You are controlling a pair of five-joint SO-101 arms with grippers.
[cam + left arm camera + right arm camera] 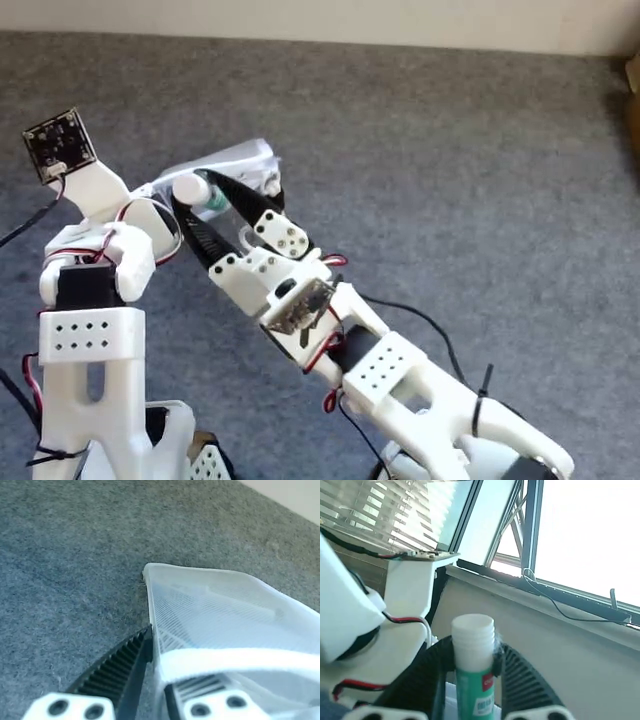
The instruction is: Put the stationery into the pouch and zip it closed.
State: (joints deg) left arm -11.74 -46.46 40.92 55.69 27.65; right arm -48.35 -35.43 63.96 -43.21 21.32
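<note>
Your right pincer [472, 648] is clamped on the glue stick with a white ribbed cap and green body [474, 682], its black fingers [520, 680] pressed on either side of the tube just below the cap. In the high view the stick's cap sits at the mouth end of the white translucent mesh pouch [215, 615], close beside the left arm. Your left pincer [156, 650] is closed on the pouch's rim, and the pouch stretches away from it over the grey felt-like tabletop [65, 555].
</note>
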